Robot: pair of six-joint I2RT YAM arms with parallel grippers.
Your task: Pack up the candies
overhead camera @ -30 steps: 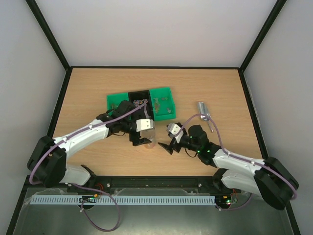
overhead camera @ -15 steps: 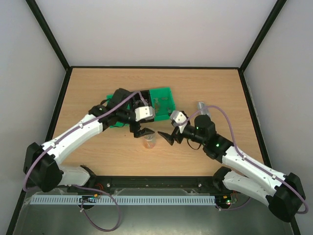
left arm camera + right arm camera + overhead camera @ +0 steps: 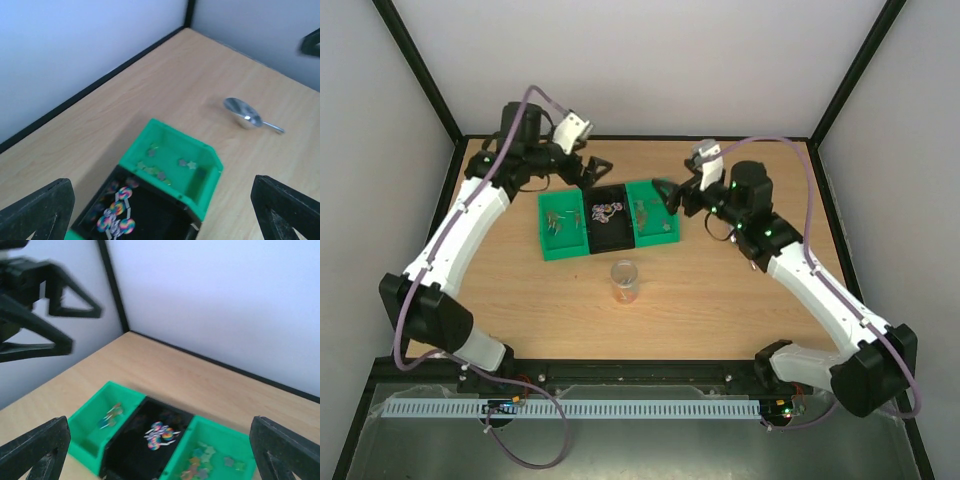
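Both arms are stretched far forward over the table (image 3: 520,310) and raised above it. The left arm goes up along the left side, bends at the elbow, and its wrist turns to the right. The left gripper (image 3: 597,168) hangs in the air just behind the far left corner of the tray (image 3: 560,250). Its fingers (image 3: 40,207) stand wide apart and nothing is between them. Its camera looks down on the right half of the tray.

The right arm rises from its base on the right and leans to the left. The right gripper (image 3: 668,193) is above the far right corner of the tray. Its fingers are also wide apart and hold nothing. The two grippers face each other across the tray, and they do not touch.

The candies (image 3: 604,210) lie inside the tray, which has a black compartment in the middle and a green one on each side; each compartment holds a small group. A clear cup (image 3: 623,280) stands upright on the table, near the front of the tray. It has some orange and pink pieces at the bottom. A metal scoop (image 3: 243,113) lies on the wood to the right of the tray, apart from it.
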